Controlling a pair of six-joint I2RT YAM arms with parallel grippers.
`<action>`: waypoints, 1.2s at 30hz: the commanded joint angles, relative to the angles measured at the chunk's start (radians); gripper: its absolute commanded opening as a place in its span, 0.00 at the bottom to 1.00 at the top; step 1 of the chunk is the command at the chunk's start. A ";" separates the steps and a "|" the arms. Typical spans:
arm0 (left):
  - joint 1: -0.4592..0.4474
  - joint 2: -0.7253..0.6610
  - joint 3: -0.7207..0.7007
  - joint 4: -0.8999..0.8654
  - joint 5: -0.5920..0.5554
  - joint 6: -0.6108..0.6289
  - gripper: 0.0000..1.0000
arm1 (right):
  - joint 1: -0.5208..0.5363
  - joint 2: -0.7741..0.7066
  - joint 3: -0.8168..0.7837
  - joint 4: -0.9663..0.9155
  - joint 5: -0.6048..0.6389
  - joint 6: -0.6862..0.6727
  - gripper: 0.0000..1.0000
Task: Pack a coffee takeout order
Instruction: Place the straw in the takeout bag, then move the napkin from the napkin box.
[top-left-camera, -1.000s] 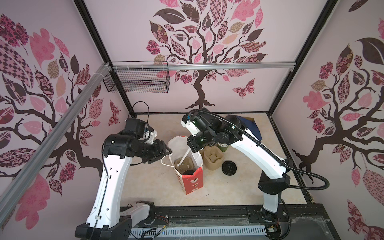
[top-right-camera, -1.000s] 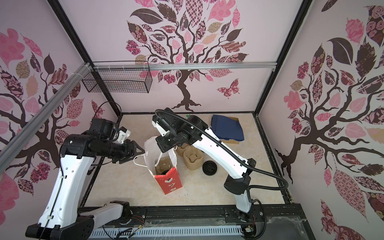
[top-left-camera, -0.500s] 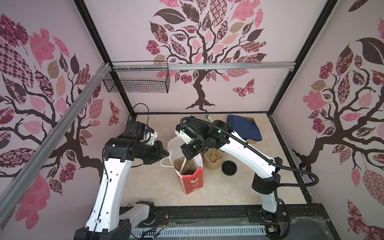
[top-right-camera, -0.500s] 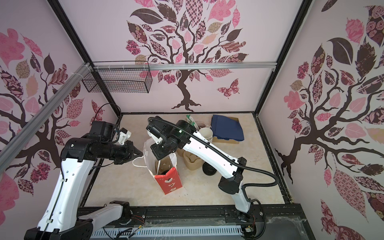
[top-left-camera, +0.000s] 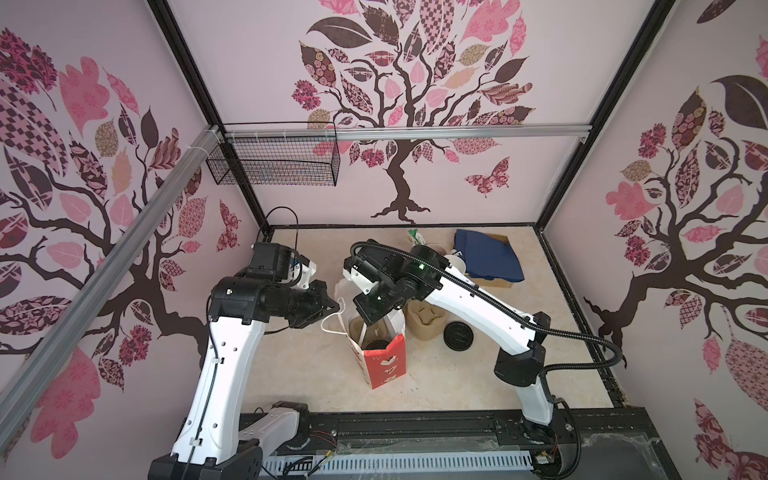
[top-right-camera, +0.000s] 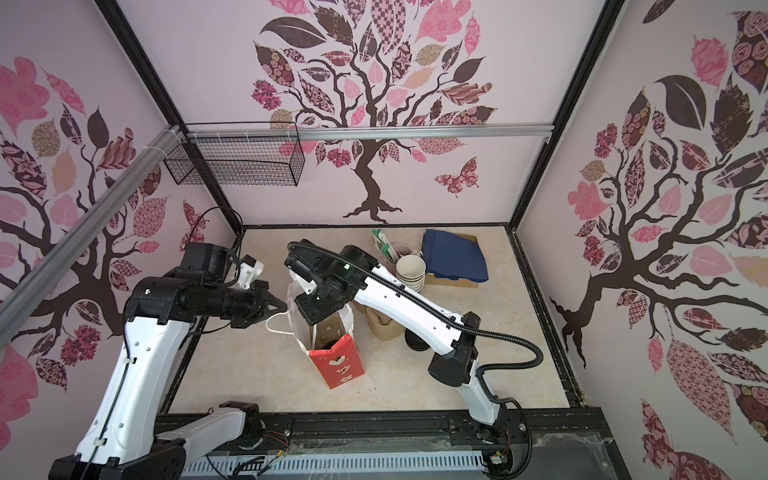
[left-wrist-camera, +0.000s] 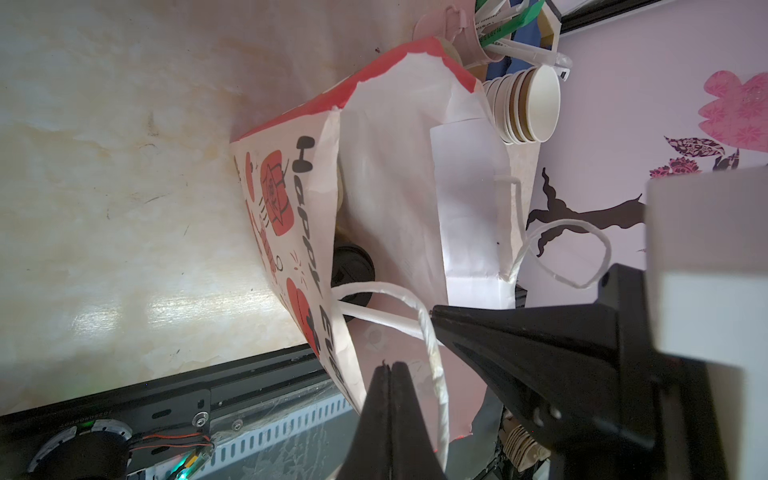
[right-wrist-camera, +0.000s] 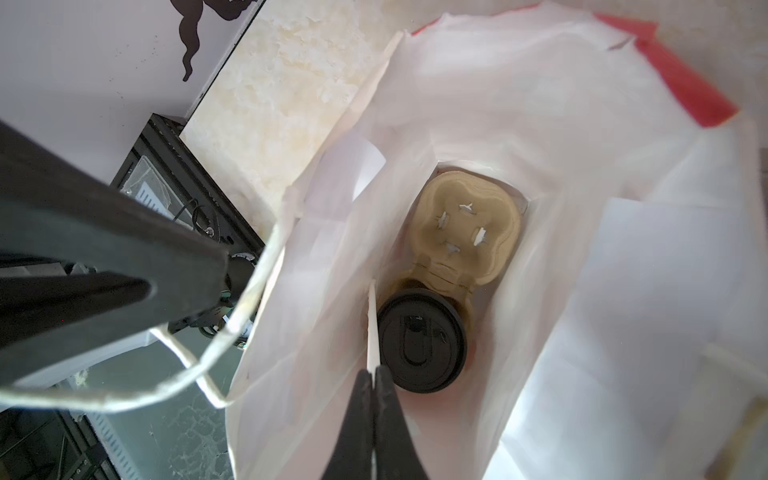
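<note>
A red-and-white paper bag (top-left-camera: 384, 365) (right-wrist-camera: 540, 124) stands open mid-table. At its bottom lies a tan pulp carrier (right-wrist-camera: 465, 232), and a cup with a black lid (right-wrist-camera: 419, 345) sits in it. My right gripper (right-wrist-camera: 373, 372) hangs over the bag's mouth, shut on a thin white strip (right-wrist-camera: 372, 324) that points down into the bag. My left gripper (left-wrist-camera: 390, 365) (top-left-camera: 336, 306) is shut at the bag's left rim, beside the white handle loop (left-wrist-camera: 432, 353). Whether paper sits between its fingers is unclear. The navy napkin (top-left-camera: 486, 257) lies at the back right.
A second tan carrier (top-left-camera: 424, 320) and a loose black lid (top-left-camera: 458, 336) sit right of the bag. A stack of lidless cups (top-right-camera: 410, 270) and a pink cup of wrapped straws (top-right-camera: 390, 249) stand behind. A wire basket (top-left-camera: 274, 162) hangs on the back wall.
The left gripper has gone from partly open to shut at the bag's left rim. The right arm has swung left over the bag's mouth, still shut.
</note>
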 joint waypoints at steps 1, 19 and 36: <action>0.002 -0.015 -0.015 0.013 0.002 0.004 0.00 | 0.006 0.056 0.021 0.013 -0.017 0.005 0.04; 0.002 -0.002 0.173 -0.082 -0.239 0.012 0.24 | -0.008 0.089 0.056 0.076 0.085 0.006 0.46; 0.002 0.010 0.331 0.003 -0.180 0.018 0.50 | -0.061 -0.178 0.125 0.056 0.211 0.078 0.50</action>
